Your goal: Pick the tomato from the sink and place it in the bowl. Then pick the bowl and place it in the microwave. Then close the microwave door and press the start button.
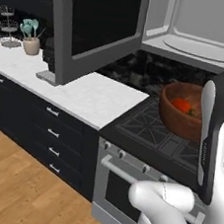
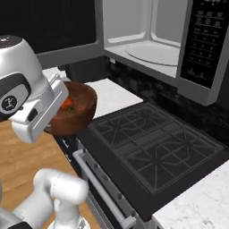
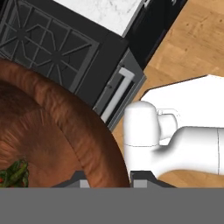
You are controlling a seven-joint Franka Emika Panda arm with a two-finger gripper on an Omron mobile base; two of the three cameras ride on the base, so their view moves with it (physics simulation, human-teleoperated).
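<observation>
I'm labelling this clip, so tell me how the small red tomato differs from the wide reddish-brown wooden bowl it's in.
The glossy red tomato is far smaller than the wide reddish-brown wooden bowl. The tomato is smooth and bright; the bowl shows dull wood grain. The tomato lies inside the bowl, while the bowl is held up over the black stove, its rim between the fingers of the gripper. Both are round.

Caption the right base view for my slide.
Tool holding the wooden bowl with the tomato over the stove, open microwave above.
</observation>
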